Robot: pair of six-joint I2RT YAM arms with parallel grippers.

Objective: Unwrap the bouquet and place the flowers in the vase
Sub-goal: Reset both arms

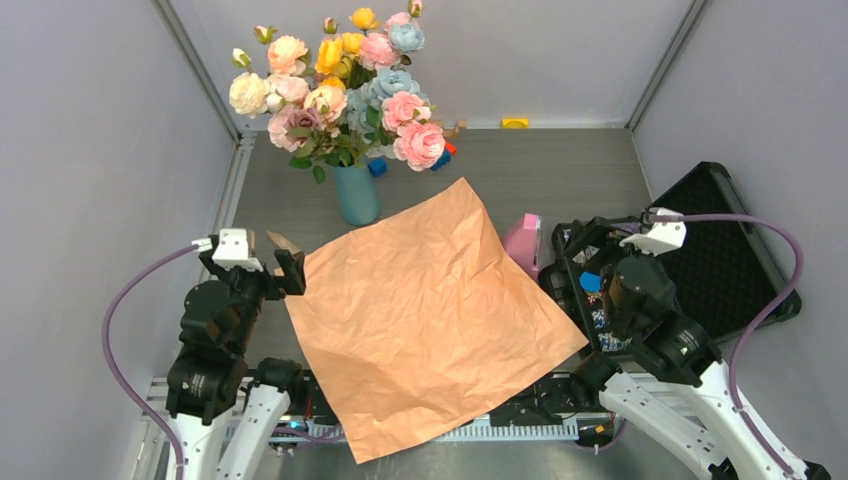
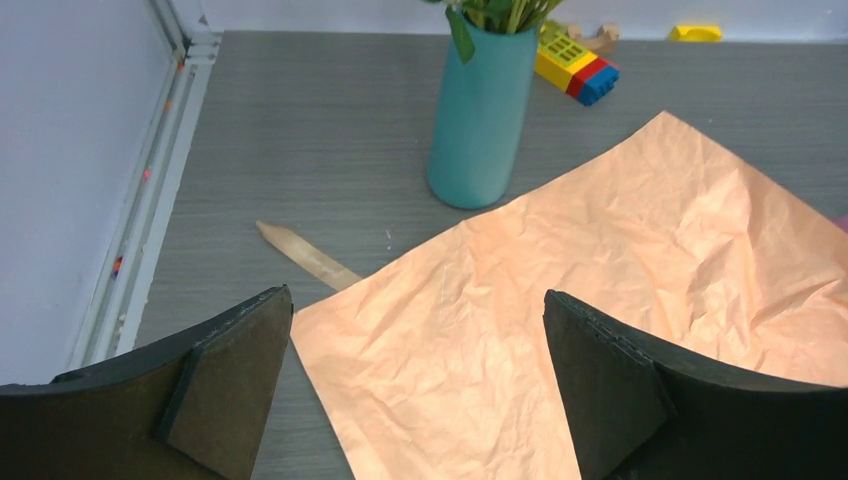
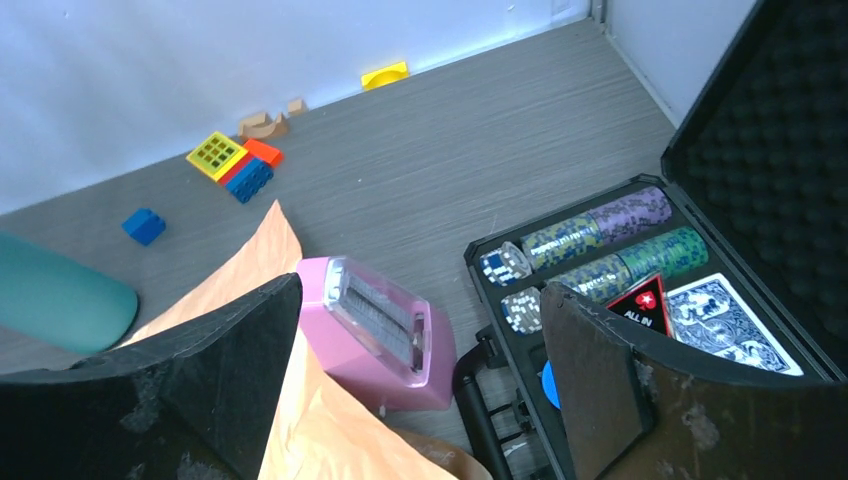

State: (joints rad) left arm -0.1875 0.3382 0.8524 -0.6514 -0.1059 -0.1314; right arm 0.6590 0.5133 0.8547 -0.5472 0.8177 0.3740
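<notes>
The bouquet's tan-orange kraft paper [image 1: 430, 320] lies unfolded and flat on the table, with nothing on it. The flowers [image 1: 340, 90], in pink, yellow, pale blue, white and mauve, stand in the teal vase [image 1: 357, 193] at the back left. In the left wrist view the vase [image 2: 480, 115] is just beyond the paper's [image 2: 600, 300] far edge. My left gripper [image 1: 285, 258] hovers open over the paper's left corner, holding nothing [image 2: 416, 295]. My right gripper [image 1: 590, 258] is open and empty too [image 3: 420, 285], above the open poker-chip case.
A tan ribbon strip [image 2: 305, 255] lies by the paper's left corner, partly under it. A pink box [image 1: 523, 243] sits at the paper's right corner, beside an open black poker-chip case [image 1: 720, 240]. Toy blocks [image 3: 235, 160] and a yellow piece [image 1: 515, 122] lie near the back wall.
</notes>
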